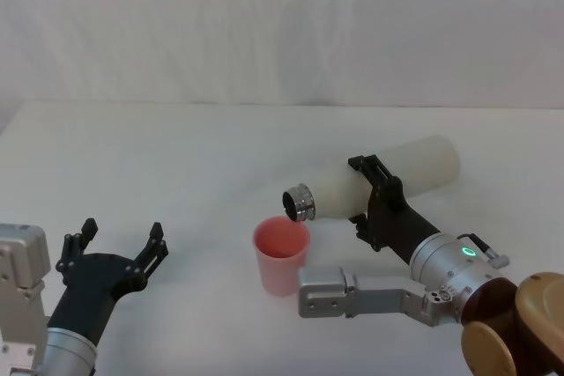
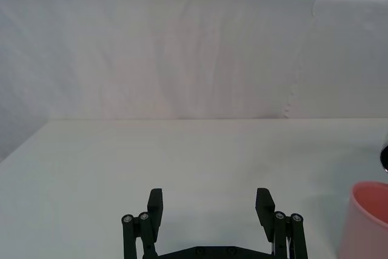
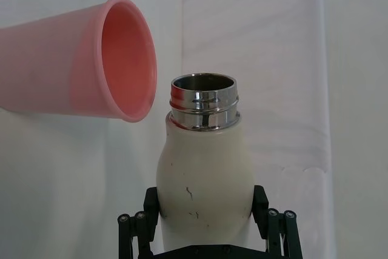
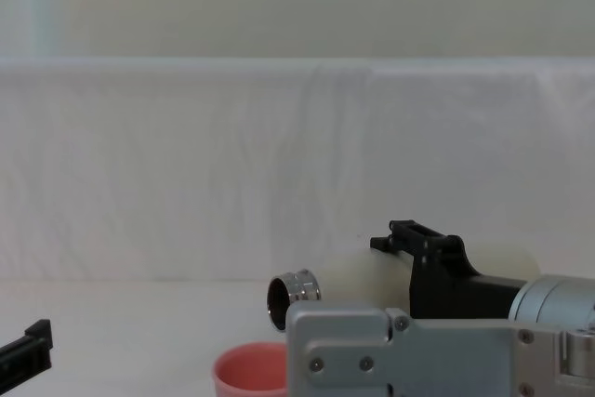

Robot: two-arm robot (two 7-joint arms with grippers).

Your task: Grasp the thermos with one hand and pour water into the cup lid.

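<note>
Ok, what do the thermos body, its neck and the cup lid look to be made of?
The thermos, held tipped in the right hand, has a cream-white matte body, probably painted metal, with small dark specks. Its neck is shiny bare steel, mirror-bright and threaded. The cup lid looks like smooth pink plastic with a soft sheen. The left hand rests open on the table.

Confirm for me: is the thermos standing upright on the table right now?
No. In the head view the thermos is tipped onto its side in the right claw, its steel neck just over the cup lid.
</note>
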